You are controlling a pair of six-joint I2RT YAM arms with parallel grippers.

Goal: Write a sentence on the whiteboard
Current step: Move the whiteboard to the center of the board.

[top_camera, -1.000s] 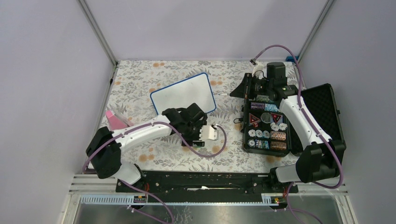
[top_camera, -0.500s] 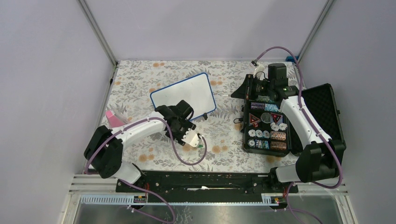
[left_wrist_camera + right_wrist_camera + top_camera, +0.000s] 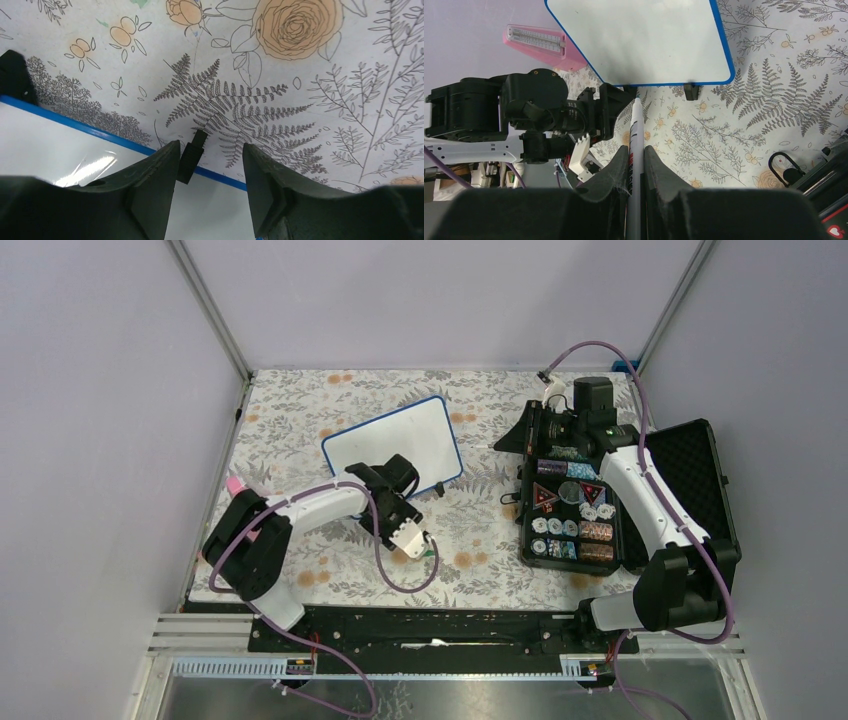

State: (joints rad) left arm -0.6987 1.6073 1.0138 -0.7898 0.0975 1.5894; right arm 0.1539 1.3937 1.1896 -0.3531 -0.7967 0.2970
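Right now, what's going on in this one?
The right gripper is shut on a marker, which points toward the whiteboard. The board is blank. The left gripper is open and low at the board's blue edge, with a small black clip showing between its fingers. It may be there to steady the board. Nothing is written yet.

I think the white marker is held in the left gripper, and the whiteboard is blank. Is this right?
Not quite. The marker is held in the right gripper, as the right wrist view shows; the left gripper is open. The rest is right: the whiteboard is blank.
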